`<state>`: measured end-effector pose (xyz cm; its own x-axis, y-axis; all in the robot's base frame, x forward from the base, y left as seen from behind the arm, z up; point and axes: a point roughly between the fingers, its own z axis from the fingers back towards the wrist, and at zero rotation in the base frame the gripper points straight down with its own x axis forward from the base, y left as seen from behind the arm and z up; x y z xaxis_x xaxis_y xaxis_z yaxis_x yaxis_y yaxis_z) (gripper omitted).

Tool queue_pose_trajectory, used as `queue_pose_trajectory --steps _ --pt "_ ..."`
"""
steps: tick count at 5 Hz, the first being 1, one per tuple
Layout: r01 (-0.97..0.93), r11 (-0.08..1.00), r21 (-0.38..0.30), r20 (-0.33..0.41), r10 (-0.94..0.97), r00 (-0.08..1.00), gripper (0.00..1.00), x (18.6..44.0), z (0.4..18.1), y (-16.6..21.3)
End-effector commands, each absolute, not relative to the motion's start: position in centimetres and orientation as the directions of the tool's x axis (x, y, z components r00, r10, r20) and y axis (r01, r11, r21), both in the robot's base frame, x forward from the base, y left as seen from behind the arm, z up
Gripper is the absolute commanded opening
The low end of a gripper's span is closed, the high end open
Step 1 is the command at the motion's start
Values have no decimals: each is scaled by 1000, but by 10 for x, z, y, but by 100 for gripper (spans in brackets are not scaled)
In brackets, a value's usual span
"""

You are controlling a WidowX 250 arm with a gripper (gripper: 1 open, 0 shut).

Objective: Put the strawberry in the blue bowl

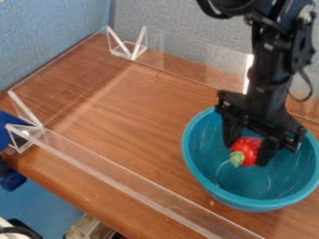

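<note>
The wooden counter (pixel 137 103) (clear-walled, blue backdrop) carries the blue bowl (pixel 281 191); inside, the tool (pixel 249 152) grips the strawberry (pixel 245 153).

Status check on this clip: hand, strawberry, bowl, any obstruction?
Hand shut on strawberry, pointing down inside the blue bowl. Strawberry held above the bowl's floor, not yet released. Nothing in the way.
</note>
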<state>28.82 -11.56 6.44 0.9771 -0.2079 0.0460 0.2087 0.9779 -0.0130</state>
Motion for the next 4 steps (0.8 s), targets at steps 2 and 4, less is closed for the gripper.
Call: queue_pose_trajectory --steps 2,4 --pt "209 978 -11 121 -206 971 100 296 84 -116" --pt "190 982 10 170 -189 967 100 292 104 -113"
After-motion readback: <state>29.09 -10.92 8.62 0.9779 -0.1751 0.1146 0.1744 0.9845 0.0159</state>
